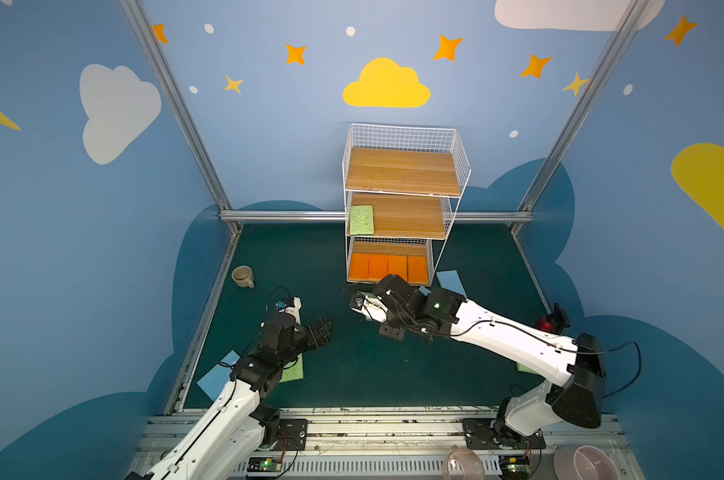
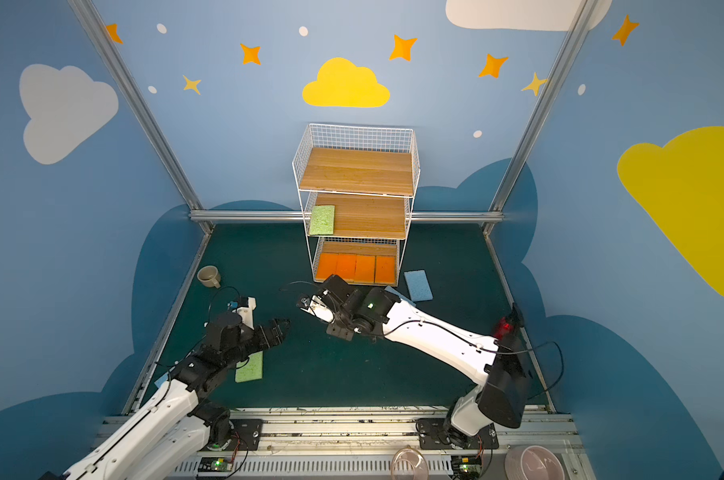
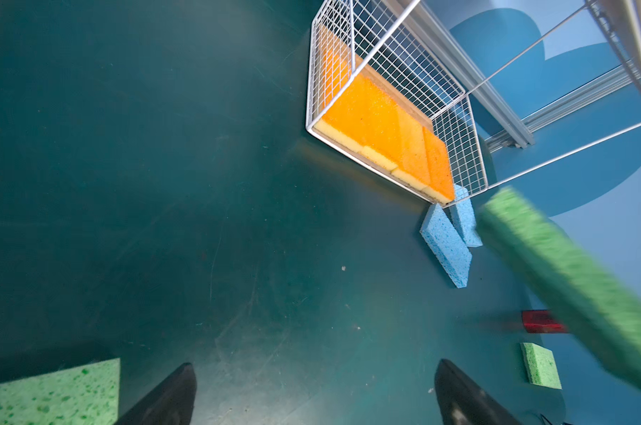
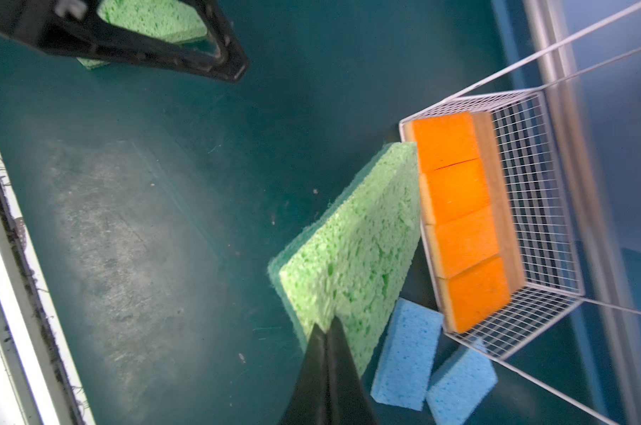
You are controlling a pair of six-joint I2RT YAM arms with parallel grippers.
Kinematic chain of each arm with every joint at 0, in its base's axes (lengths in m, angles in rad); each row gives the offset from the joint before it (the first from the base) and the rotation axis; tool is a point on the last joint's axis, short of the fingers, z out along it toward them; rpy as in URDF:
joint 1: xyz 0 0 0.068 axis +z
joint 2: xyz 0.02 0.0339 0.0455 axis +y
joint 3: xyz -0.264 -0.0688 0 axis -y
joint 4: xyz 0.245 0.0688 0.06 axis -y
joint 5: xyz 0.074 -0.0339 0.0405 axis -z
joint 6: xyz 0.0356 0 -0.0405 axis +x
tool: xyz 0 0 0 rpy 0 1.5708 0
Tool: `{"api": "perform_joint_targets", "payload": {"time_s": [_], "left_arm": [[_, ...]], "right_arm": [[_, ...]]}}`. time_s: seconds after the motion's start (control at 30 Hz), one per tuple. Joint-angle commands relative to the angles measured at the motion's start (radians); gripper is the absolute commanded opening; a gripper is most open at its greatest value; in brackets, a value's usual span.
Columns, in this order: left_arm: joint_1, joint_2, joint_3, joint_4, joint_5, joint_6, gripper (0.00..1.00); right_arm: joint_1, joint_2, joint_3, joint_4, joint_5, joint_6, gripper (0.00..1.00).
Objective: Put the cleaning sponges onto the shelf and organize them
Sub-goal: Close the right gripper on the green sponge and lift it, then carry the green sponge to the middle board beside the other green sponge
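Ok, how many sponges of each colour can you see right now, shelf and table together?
Orange sponges: 4, on the shelf bottom tier
Green sponges: 4, one on the middle tier, one in the right gripper, two on the table
Blue sponges: 3, on the table
Total: 11

Top views look steeply down from high in front toward the shelf [image 1: 401, 170]; wrist views sit low over the table [image 3: 127, 184], both catching the shelf's bottom tier
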State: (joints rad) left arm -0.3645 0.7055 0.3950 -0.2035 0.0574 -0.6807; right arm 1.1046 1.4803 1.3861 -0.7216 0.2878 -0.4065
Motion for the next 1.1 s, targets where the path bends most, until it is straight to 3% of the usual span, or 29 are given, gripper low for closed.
{"api": "perform_joint_targets", "payload": {"time_s": [0.0, 0.3, 0.57, 0.83, 1.07], "left_arm": [[0.004, -0.020, 0.045, -0.054, 0.015, 0.007, 1.00], [0.005, 0.033, 0.136, -0.019, 0.025, 0.019, 1.00], [0.004, 0.154, 0.195, 0.092, 0.042, 0.004, 1.00], [0.004, 0.251, 0.187, 0.187, 0.050, -0.007, 1.00], [0.005, 0.278, 0.173, 0.240, 0.039, -0.005, 1.00]], "right_arm": [[0.022, -0.082, 0.008, 0.055, 0.183, -0.059, 0.00], [-0.005, -0.198, 0.030, 0.308, 0.358, -0.258, 0.00], [-0.126, -0.120, 0.087, 0.412, 0.278, -0.352, 0.00], [-0.252, 0.025, 0.211, 0.378, 0.165, -0.367, 0.00], [-0.301, 0.166, 0.300, 0.351, 0.150, -0.409, 0.00]]}}
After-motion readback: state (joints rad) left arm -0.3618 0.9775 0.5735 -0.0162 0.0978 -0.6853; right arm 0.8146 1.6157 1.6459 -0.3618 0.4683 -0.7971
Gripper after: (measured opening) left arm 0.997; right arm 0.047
